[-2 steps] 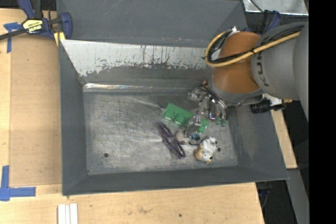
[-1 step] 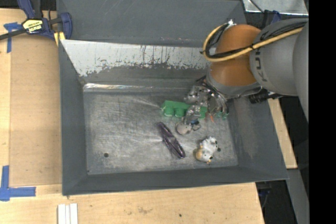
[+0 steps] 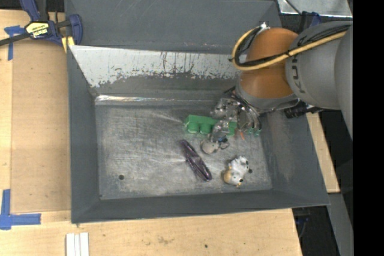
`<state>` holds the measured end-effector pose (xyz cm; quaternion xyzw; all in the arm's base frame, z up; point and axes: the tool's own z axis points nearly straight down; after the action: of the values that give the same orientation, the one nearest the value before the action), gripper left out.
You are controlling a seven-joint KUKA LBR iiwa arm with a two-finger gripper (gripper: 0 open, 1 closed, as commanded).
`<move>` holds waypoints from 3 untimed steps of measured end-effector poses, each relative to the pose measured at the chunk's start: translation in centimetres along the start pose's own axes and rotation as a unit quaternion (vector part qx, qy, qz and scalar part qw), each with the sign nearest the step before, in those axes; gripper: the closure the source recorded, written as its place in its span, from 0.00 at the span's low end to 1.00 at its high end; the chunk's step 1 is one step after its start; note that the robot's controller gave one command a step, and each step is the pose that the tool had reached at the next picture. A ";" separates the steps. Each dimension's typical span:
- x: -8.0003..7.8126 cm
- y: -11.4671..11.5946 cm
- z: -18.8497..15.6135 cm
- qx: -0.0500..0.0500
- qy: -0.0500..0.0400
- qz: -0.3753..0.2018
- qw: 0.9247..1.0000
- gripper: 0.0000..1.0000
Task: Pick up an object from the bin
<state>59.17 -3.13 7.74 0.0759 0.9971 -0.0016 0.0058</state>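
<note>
Grey metal bin (image 3: pixel 84 129), contents as seen from above, approx. 4 loose items, all in the right half of the floor. Item 1: green piece (image 3: pixel 199 125), chunky, lying flat near the back wall, centre-right. Item 2: small pale roundish bit (image 3: pixel 210 147), just in front of the green piece's right end, partly under the robot's tooling. Item 3: purple slender thing (image 3: pixel 197 160), long and dark, lying diagonally, near item 2 but apart from it. Item 4: small white-and-tan lump (image 3: pixel 236 170), front right, apart from the purple one. Robot: arm enters from the right, orange cover (image 3: pixel 267 69) at the wrist w/ yellow cable looped over it. The gripper (image 3: pixel 223 129) is down low in the bin, at the right end of the green piece and just above the pale bit. Whether it is apart, together or clamped on anything: can't tell, the metal parts and wiring blur together there. Left half of the floor: scuffed bare metal.
</note>
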 end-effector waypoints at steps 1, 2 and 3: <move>0.1 0.0 -0.3 0.000 0.001 0.000 1.000 1.00; 0.2 0.0 -1.6 -0.001 0.004 0.000 1.000 1.00; 0.1 0.0 -2.7 -0.001 0.003 -0.001 1.000 1.00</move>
<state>59.07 -3.06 10.43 0.0752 0.9972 -0.0004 0.0028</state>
